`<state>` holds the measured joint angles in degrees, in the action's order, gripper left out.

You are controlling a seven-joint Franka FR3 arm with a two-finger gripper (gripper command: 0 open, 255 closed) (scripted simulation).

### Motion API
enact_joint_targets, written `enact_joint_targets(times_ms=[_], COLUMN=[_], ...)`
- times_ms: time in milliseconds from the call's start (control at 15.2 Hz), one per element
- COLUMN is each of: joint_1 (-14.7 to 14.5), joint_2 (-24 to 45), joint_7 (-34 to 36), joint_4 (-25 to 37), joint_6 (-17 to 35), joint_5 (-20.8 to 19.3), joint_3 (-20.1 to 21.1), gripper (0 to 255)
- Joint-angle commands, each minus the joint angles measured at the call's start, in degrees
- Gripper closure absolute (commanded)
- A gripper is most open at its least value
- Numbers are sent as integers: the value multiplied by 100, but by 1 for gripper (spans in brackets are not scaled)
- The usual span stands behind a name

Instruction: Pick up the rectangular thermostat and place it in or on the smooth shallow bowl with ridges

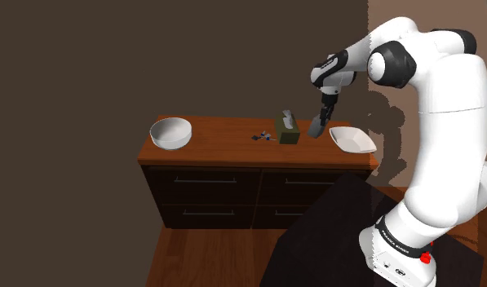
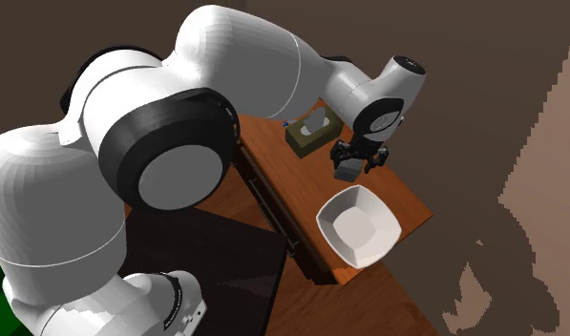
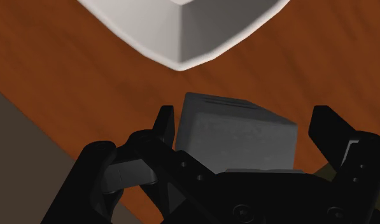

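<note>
Your white arm (image 1: 445, 90) arches up and over, its wrist bent steeply downward, and your jaws point down, open around the grey thermostat (image 3: 236, 130).

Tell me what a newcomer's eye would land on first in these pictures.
The bulky white arm looms large across the second exterior view's left. Its black end effector is open around a grey thermostat over the wooden dresser, close beside a square white bowl. In the shoulder view, a round white bowl sits apart at the dresser's left end.
</note>
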<state>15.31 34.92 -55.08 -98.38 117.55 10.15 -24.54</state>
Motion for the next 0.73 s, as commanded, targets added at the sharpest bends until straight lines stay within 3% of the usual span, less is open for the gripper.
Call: enact_joint_targets(times_ms=[0,66,132,660], joint_1=[0,0,0,5], joint_2=[1,1,1,9], joint_7=[0,0,0,-2], joint_4=[0,0,0,17], joint_6=[2,1,1,-9], joint_5=[1,0,0,1], joint_3=[0,0,0,1], gripper=[0,0,255,255])
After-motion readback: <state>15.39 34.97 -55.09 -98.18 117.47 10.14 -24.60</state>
